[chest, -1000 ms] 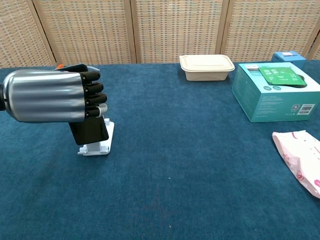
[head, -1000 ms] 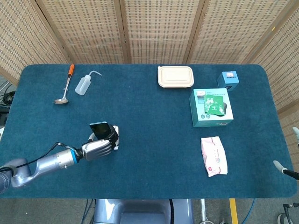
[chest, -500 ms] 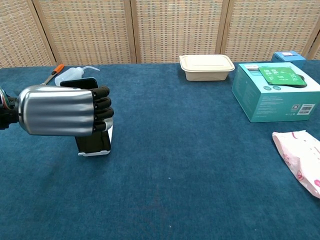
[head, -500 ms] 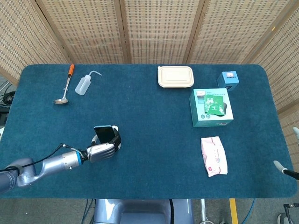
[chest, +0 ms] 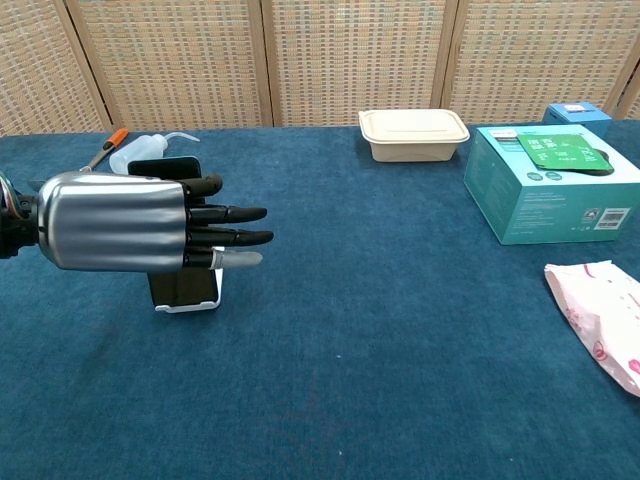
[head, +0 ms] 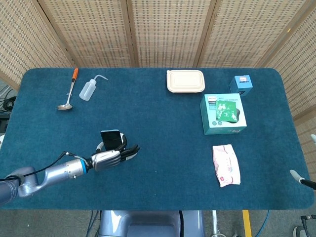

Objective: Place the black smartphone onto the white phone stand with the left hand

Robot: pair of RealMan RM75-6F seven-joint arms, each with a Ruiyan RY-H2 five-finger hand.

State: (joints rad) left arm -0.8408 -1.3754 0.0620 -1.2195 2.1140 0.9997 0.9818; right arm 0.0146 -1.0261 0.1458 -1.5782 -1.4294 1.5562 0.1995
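The left robot hand [chest: 130, 222] is seen nearest the chest camera, its fingers now extended and spread where half a second ago they were curled around the black smartphone [head: 112, 139] — the grasp has been released. From this it is judged that the placement step is essentially complete and that only withdrawal of the arm remains. The smartphone is seen standing upright on the white phone stand [chest: 187, 303], directly behind the left robot hand in the chest view and just beyond the fingers in the head view; whether any finger is touching it cannot be told. The hand is empty and wide open. The right robot hand [head: 302, 180] is barely visible at the bench edge, and its state cannot be told. Farther across the blue bench [head: 163, 123] lie a pink packet [head: 226, 165], a teal box [head: 223, 114], a beige container [head: 185, 81] and — at the far left — a squeeze bottle [head: 89, 89] and a spoon [head: 68, 92].
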